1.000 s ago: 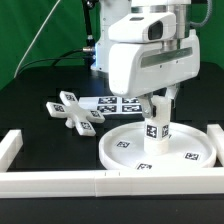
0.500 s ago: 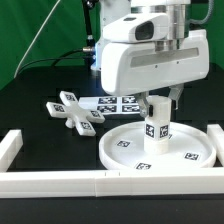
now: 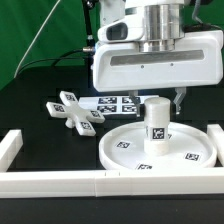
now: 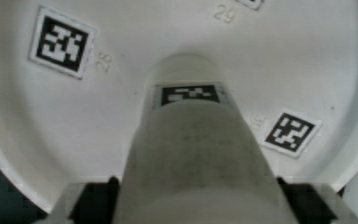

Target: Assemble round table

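Boxy white arm housing [image 3: 155,65], silver-grey cylindrical wrist above, grey claw [image 3: 167,100] fingers beneath

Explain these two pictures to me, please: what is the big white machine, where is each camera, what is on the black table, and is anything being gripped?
The big white block is the hand end of a robot arm; its gripper hangs below it. One picture is from a camera standing off the arm. The other is from a camera on the wrist, looking down between the fingers.

On the black table lies a large round disc with a rim and square tags. A short cylindrical leg stands upright at its middle. Toward the exterior view's left lies a cross-shaped base, apart from the disc. Behind it is the flat marker board. A white rail frame borders the front.

The wrist view shows a finger on each side of the leg, so the gripper seems closed on it.
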Controlling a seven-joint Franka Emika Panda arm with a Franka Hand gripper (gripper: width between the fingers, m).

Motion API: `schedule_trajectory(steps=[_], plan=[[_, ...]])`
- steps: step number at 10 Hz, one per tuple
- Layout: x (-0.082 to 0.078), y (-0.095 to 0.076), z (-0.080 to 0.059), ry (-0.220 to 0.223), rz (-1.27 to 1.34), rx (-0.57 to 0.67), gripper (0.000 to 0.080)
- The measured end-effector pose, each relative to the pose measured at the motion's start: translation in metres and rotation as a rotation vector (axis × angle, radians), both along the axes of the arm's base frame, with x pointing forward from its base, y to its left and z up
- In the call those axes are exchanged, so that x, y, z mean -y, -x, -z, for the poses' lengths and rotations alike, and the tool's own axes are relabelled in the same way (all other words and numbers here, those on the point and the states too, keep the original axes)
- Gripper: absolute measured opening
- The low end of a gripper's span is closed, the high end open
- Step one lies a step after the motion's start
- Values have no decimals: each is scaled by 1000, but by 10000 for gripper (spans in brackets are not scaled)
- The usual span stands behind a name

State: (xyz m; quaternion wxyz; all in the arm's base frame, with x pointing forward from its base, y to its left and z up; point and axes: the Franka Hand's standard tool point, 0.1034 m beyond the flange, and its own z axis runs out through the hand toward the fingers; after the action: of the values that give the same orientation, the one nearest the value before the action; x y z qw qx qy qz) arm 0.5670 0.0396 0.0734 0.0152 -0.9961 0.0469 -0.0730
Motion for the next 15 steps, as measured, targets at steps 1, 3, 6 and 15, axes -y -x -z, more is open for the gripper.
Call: schedule_trajectory(steps=[1,3,6,15], plan=[[1,0,0,-16,124,0,407],[2,0,1,-50,295,-4,407],[3,1,0,-112,545,-30,410],[3,3,-1,-139,735,-59,615]])
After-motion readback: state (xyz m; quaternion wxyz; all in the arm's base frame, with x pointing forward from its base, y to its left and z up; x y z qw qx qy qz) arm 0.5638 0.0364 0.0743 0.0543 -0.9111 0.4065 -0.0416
